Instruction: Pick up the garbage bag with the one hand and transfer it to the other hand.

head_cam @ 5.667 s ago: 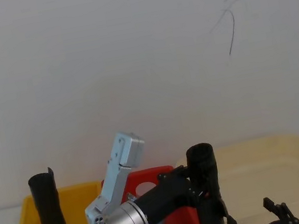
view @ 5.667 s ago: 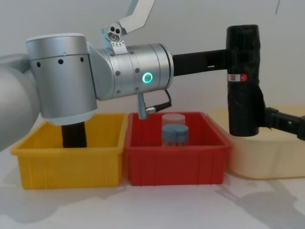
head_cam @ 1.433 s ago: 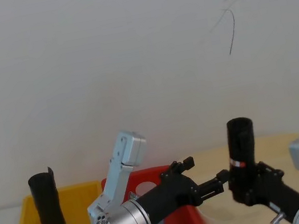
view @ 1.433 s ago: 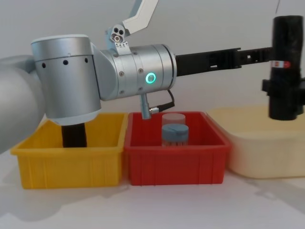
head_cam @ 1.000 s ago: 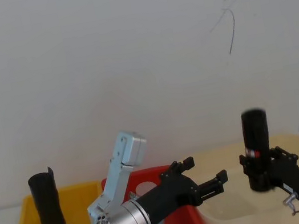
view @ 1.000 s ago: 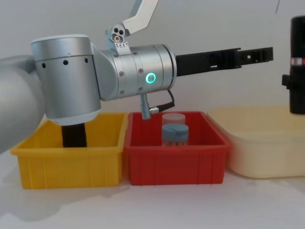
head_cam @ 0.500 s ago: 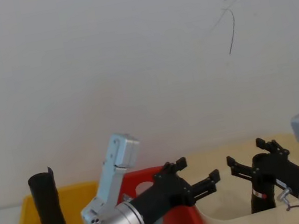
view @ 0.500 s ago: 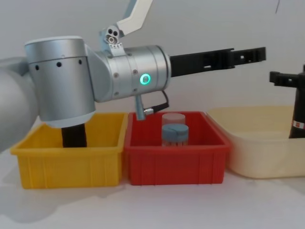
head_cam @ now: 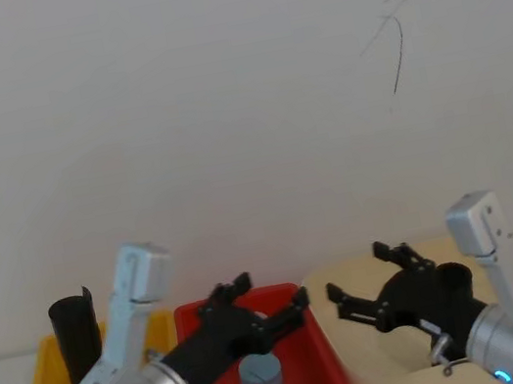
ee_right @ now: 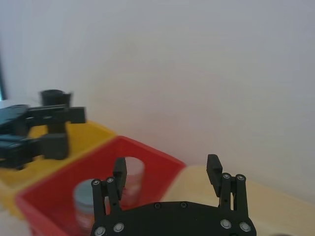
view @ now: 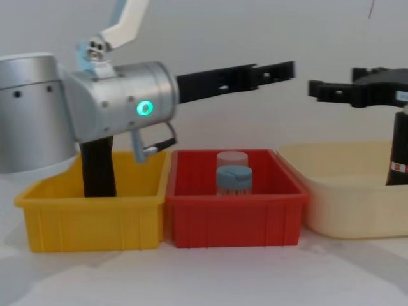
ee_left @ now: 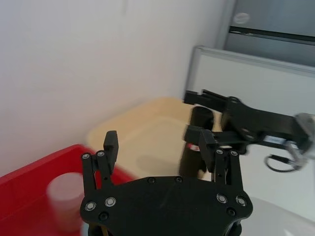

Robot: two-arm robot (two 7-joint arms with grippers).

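The garbage bag (view: 400, 146), a black roll with a red-and-white label, stands upright in the beige tub (view: 338, 191), free of both grippers. Its top (head_cam: 454, 278) shows just behind my right gripper (head_cam: 353, 270). That gripper is open and hovers above and to the left of the bag (ee_left: 193, 157), seen side-on as the right gripper (view: 315, 88). My left gripper (head_cam: 274, 288) is open and empty above the red bin (view: 236, 220), and its side view is the left gripper (view: 290, 69). Each wrist view shows its own spread fingers, left (ee_left: 110, 142) and right (ee_right: 212, 167).
A yellow bin (view: 89, 217) at the left holds a plain black roll (view: 99, 169). Two lidded jars (view: 233, 178) stand in the red bin. The three containers sit side by side, with a white wall close behind.
The right gripper, which stood open around the bag in the tub, has lifted clear of it. The left arm has drawn back to the left over the red bin.
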